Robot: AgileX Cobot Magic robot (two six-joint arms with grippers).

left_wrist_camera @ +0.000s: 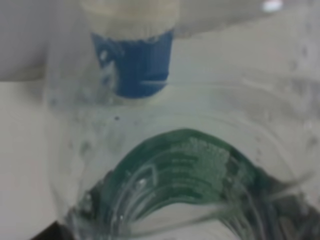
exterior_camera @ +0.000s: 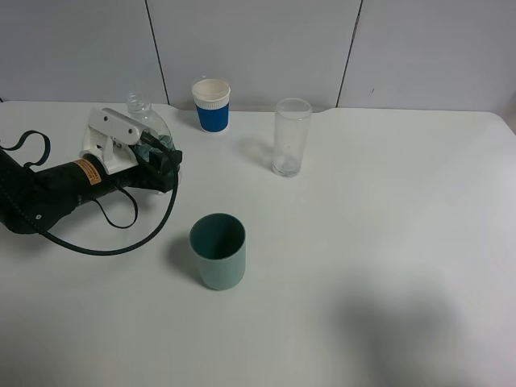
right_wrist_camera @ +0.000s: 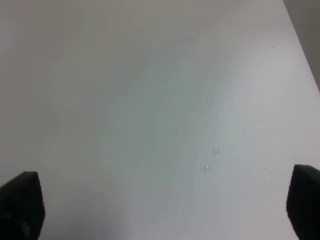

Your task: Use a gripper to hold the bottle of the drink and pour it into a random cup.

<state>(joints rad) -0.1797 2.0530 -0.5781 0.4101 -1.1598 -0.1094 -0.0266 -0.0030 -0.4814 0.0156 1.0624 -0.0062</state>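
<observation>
On the left of the white tabletop (exterior_camera: 387, 242), the left gripper (exterior_camera: 160, 153), a white housing with black jaws on a black arm trailing a looped black cable (exterior_camera: 113, 242), is clamped around the small clear plastic bottle with the dark green label (exterior_camera: 149, 121). The bottle sits between the jaws at its labelled lower body, and its open, capless neck sticks out above the white housing, leaning toward the back wall and away from the cups. In the left wrist view the bottle (left_wrist_camera: 190, 165) fills nearly the whole picture, pressed close to the lens, its green label curving across the clear wall with droplets inside. Through the plastic shows the blue paper cup with the white rim (left_wrist_camera: 132, 55), which in the high view stands at the back of the table (exterior_camera: 212, 105), just beside the bottle's neck but apart from it. A tall clear glass (exterior_camera: 291, 137) stands further right, and a teal plastic cup (exterior_camera: 218, 250) stands nearer the front, well apart from the held bottle. The right gripper (right_wrist_camera: 165, 205) hangs over bare table, its two black fingertips (right_wrist_camera: 22, 205) set wide apart with nothing between them.
</observation>
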